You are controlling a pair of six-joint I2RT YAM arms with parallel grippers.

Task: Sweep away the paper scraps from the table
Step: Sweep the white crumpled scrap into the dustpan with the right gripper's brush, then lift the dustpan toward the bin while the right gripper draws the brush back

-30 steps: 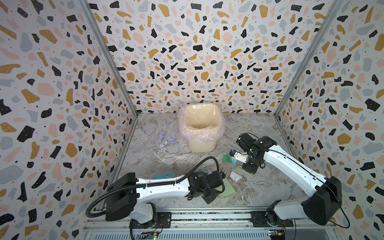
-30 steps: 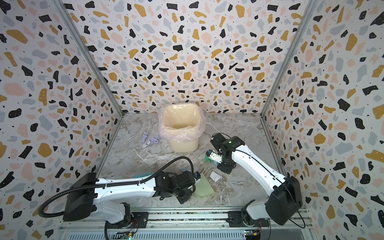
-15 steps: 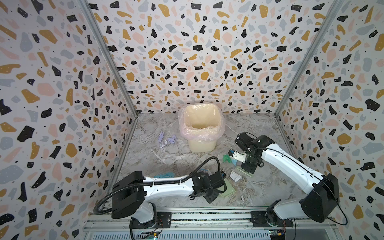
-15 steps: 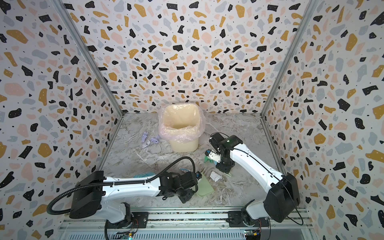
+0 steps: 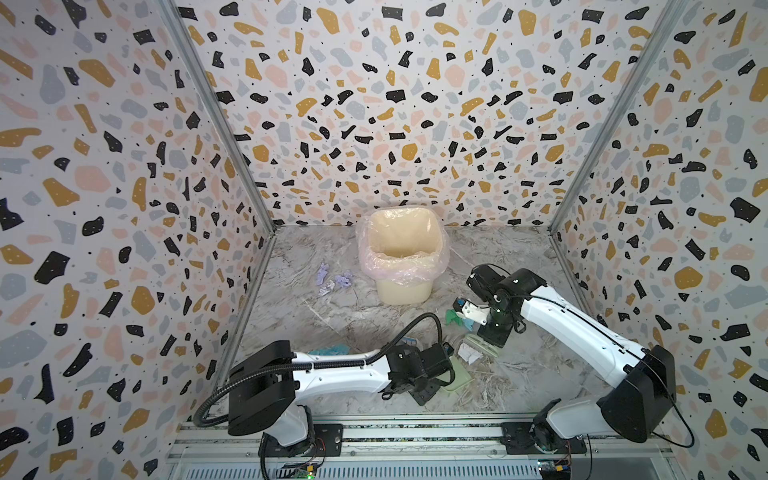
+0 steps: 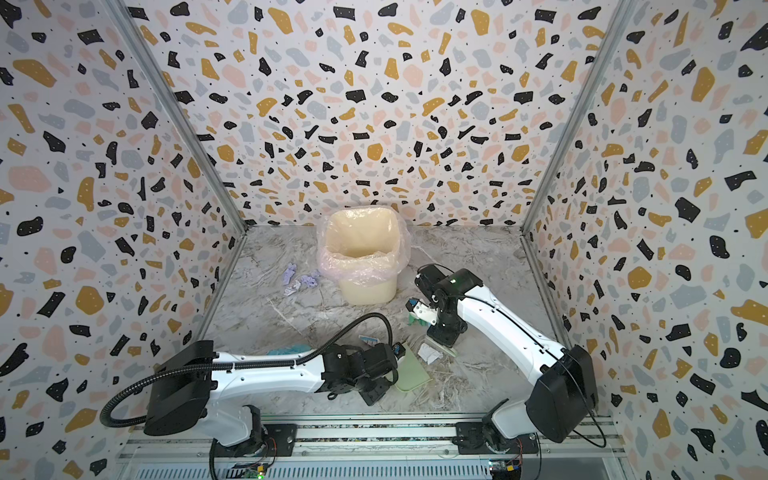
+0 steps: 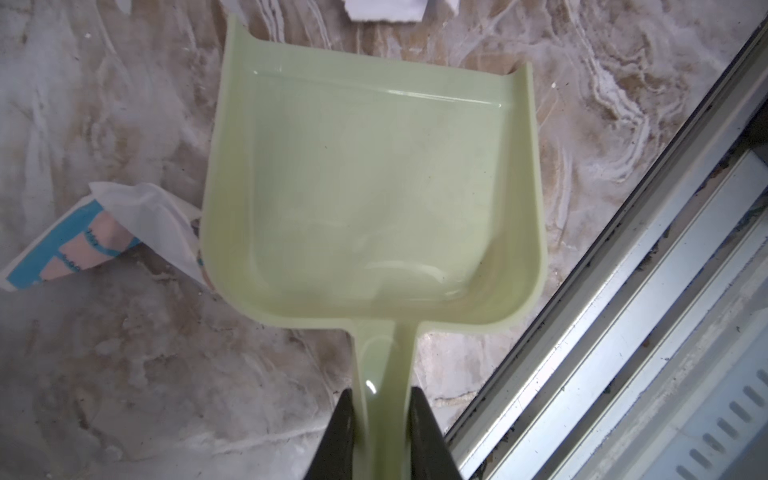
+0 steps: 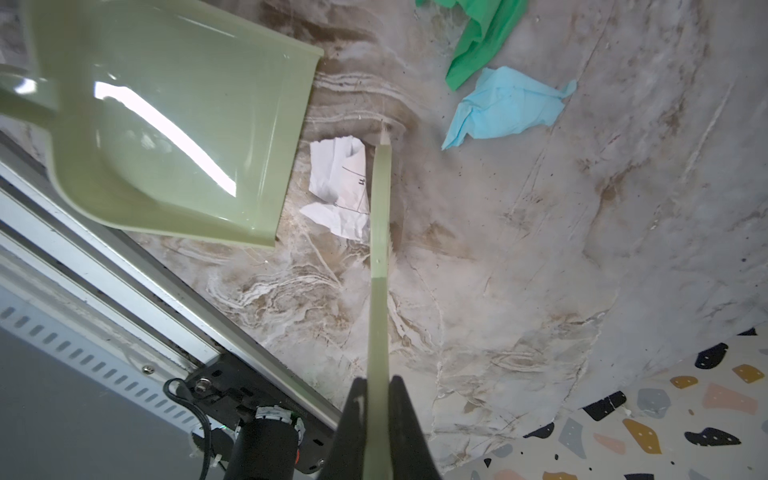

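Note:
My left gripper [image 7: 382, 395] is shut on the handle of a pale green dustpan [image 7: 374, 178], which lies flat on the marble table [image 5: 316, 316] near its front edge. My right gripper [image 8: 378, 380] is shut on a thin pale green brush [image 8: 380, 249]. A white printed paper scrap [image 8: 338, 174] lies between the brush and the dustpan's open lip [image 8: 291, 158]. Beyond the brush lie a light blue scrap [image 8: 507, 108] and a green scrap [image 8: 478, 41]. A scrap with blue print [image 7: 83, 237] touches the dustpan's side. Lavender scraps [image 5: 336, 280] sit left of the bin.
A cream bin with a pink liner [image 5: 402, 257] stands at the back middle. Another light blue scrap [image 5: 332, 350] lies beside the left arm. A metal rail [image 7: 623, 291] borders the table's front edge close to the dustpan. Speckled walls enclose three sides.
The left arm has slid the dustpan a little to the right, closer to the white scrap. The right arm has moved the brush a little to the left, up to the white scrap.

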